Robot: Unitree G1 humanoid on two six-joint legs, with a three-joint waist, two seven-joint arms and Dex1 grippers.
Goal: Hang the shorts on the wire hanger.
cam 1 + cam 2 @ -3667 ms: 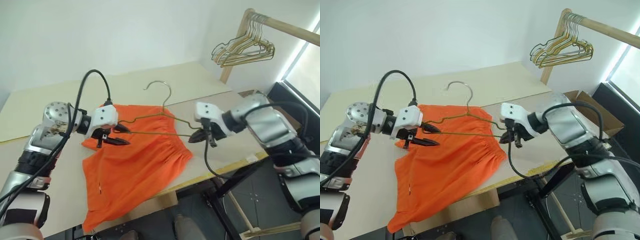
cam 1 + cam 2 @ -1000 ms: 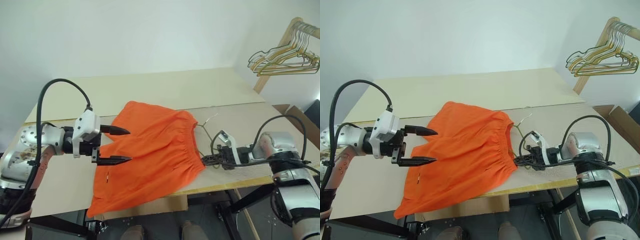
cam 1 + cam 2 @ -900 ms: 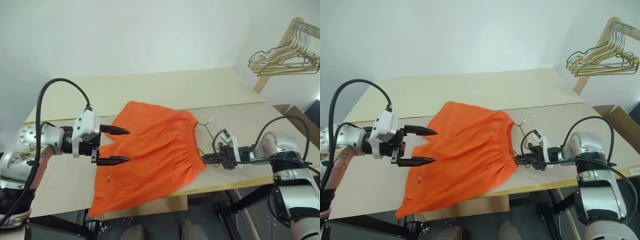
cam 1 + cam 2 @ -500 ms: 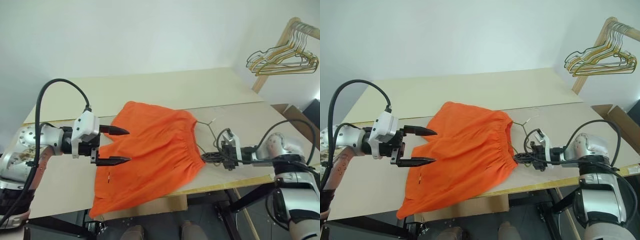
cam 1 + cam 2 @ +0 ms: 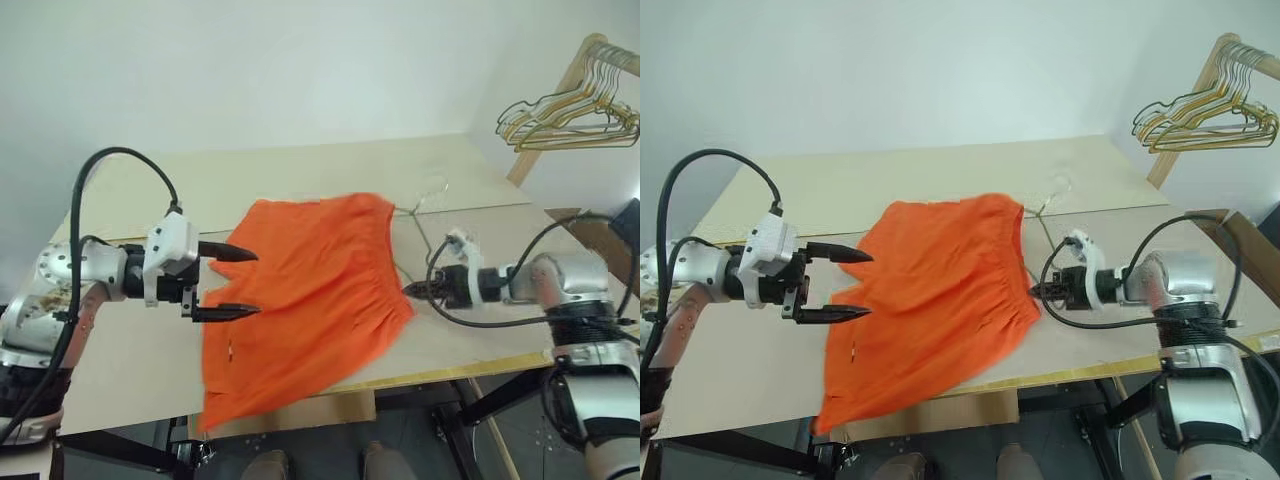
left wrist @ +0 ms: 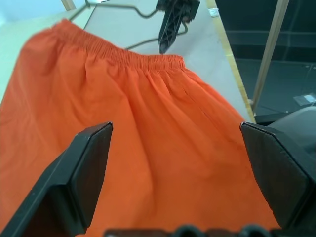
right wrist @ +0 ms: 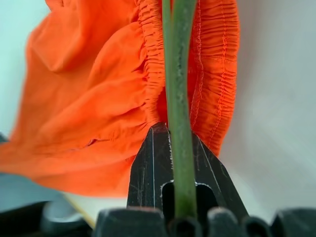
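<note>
The shorts are spread on the table, long axis running from the waistband toward the right side to the leg ends at the left, the near leg's corner overhanging the front edge. The wire hanger is threaded into the waistband, hook toward the far right corner, and is clamped by the closed right gripper. The left gripper is held wide apart over the shorts' left edge, gripping nothing. No writing can be read.

Plenty of bare counter is left behind the shorts; right of the shorts, passage is blocked by the right tool and wire hanger.
</note>
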